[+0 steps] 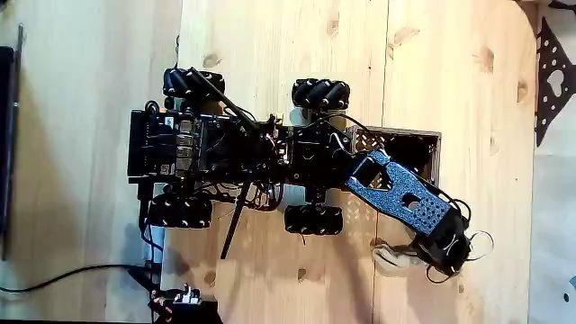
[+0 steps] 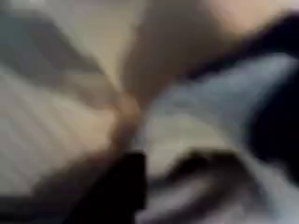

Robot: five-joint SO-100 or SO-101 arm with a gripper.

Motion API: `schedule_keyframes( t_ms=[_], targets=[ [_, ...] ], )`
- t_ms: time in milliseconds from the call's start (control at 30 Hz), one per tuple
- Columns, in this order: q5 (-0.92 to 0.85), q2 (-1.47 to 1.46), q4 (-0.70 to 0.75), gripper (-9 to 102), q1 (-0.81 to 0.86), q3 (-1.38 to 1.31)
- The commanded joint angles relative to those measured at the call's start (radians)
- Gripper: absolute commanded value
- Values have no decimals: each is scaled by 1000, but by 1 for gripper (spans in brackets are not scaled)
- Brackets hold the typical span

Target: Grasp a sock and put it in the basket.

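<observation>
Grasp stage, not yet complete. In the fixed view your arm (image 1: 396,192) reaches from the wheeled base (image 1: 234,148) toward the table's (image 1: 270,54) lower right, and the jaws (image 1: 443,255) sit over the sock (image 1: 389,256), a pale piece lying on the wood just beside them. You cannot tell whether the jaws are open or closed; the wrist view is too blurred to decide. The basket (image 1: 430,144) stands near, between base and right edge, its contents hidden. Lifting, carrying and dropping remain.
</observation>
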Motion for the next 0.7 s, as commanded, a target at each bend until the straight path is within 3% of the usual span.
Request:
schedule_keyframes(
  t_ms=[0, 67, 100, 233, 467, 667],
  targets=[
    [-14, -31, -9, 46, 0, -49],
    [-35, -75, -21, 43, 3, -80],
    [-41, -89, -63, 37, 3, -81],
    [-32, -144, -242, 0, -20, -121],
    [-41, -149, -235, 0, -43, -127],
    [2, 52, -78, 0, -81, -117]
  ],
)
